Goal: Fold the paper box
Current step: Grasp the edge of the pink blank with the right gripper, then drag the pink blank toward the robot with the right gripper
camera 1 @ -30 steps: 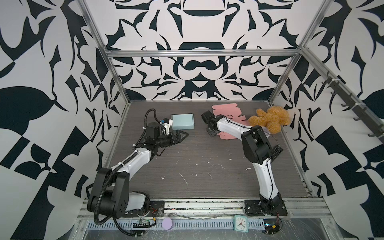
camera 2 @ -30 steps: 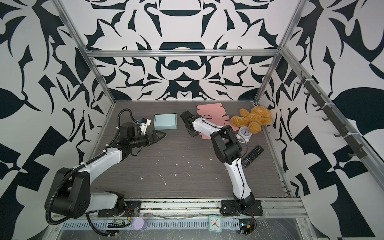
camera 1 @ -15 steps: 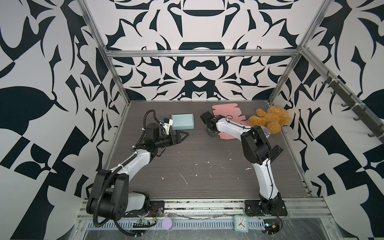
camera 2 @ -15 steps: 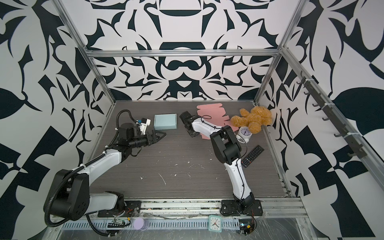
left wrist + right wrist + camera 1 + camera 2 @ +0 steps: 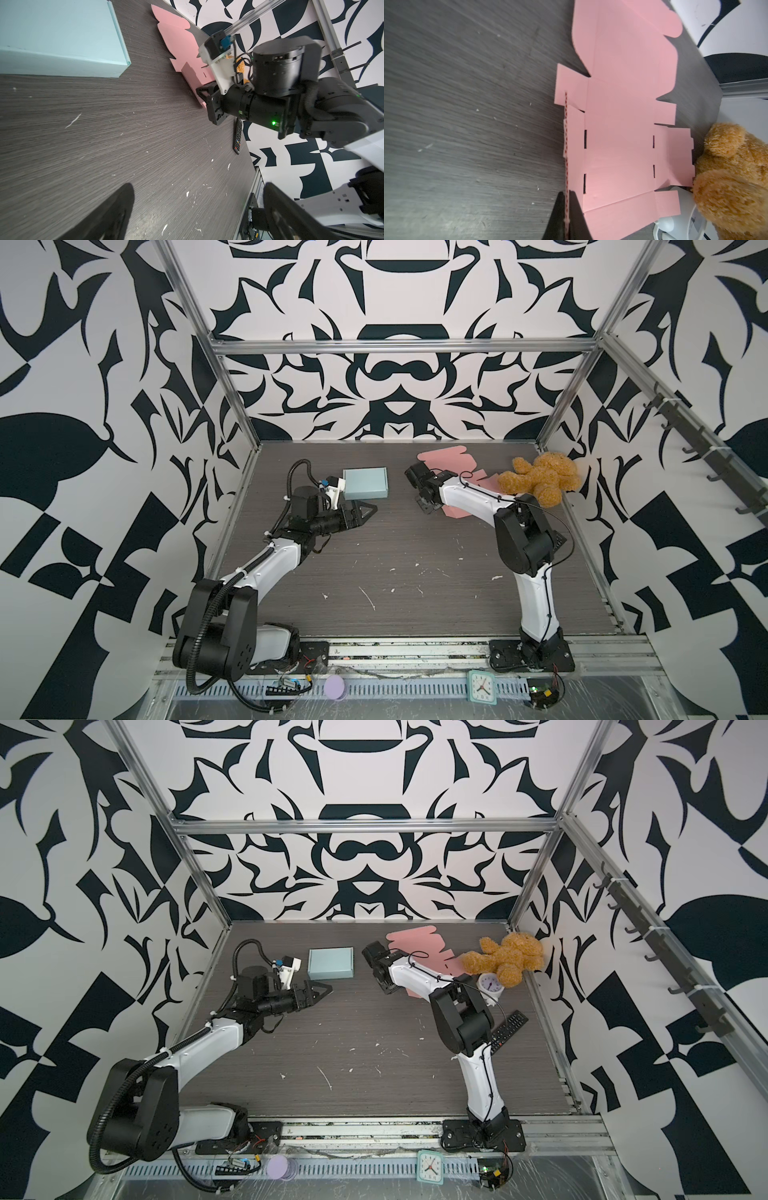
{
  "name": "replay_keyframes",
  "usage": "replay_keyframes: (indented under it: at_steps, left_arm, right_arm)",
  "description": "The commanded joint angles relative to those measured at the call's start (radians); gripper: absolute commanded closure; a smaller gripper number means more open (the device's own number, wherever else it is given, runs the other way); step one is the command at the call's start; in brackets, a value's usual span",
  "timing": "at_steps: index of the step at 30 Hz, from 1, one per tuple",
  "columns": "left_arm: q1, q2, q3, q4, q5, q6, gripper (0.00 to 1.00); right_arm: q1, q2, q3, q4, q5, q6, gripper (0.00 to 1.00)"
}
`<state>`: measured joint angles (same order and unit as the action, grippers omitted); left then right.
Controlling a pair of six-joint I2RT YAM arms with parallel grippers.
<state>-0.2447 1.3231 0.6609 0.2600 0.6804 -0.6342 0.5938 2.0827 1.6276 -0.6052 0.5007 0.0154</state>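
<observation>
Back right of tabletop, beside teddy bear: pink paper box, flat; right fingers clamped on its raised side flap; left fingers spread, idle. Best to fold slowly along the score, bracing the base

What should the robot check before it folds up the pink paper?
1. Right gripper shut on a side flap of the flat pink cardboard box sheet: ok.
2. Left gripper open and holding nothing: ok.
3. Rest of the sheet lying flat on the dark grey wood-grain table: ok.
4. Fuzzy brown teddy bear away from the sheet: not ok, it sits against the flap opposite the gripped one.
5. Closed light blue cardboard box apart from the sheet: ok.
6. Small white round clock beside the bear, not touching the sheet: cannot tell.
</observation>
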Motion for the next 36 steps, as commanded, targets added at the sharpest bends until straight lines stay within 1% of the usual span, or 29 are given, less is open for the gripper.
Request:
replay_keyframes:
  at_steps: [1,7,10,11,16,25,28,31,33,36]
  left_arm:
    - [-0.002,-0.009,0.002,-0.006,-0.007,0.024,0.01]
    - [-0.001,-0.012,0.005,-0.016,-0.011,0.031,0.01]
    - [-0.001,-0.019,0.005,-0.039,-0.025,0.04,0.01]
    - [-0.001,-0.021,0.006,-0.043,-0.027,0.042,0.01]
    - [-0.001,-0.029,0.005,-0.069,-0.042,0.038,0.01]
    - [0.017,-0.035,0.013,-0.121,-0.054,0.018,0.0]
    - [0.03,-0.041,0.012,-0.132,-0.054,0.018,0.0]
    - [0.042,-0.041,0.013,-0.144,-0.054,0.022,0.0]
    - [0.049,-0.041,0.015,-0.148,-0.053,0.022,0.0]
    - [0.059,-0.041,0.017,-0.149,-0.047,0.022,0.0]
  right_arm:
    - [0.008,-0.054,-0.012,0.033,0.029,0.024,0.93]
    - [0.008,-0.107,-0.04,0.054,0.003,0.039,0.98]
    - [0.004,-0.151,-0.075,0.072,-0.051,0.058,1.0]
    - [-0.001,-0.174,-0.097,0.086,-0.075,0.067,1.0]
    - [-0.003,-0.285,-0.188,0.132,-0.11,0.088,1.0]
    - [-0.003,-0.503,-0.358,0.153,-0.171,0.099,1.0]
    - [-0.003,-0.591,-0.428,0.182,-0.218,0.107,1.0]
    - [-0.003,-0.663,-0.497,0.226,-0.291,0.11,0.99]
    - [0.0,-0.695,-0.537,0.26,-0.348,0.094,0.99]
    - [0.013,-0.723,-0.578,0.276,-0.373,0.067,0.99]
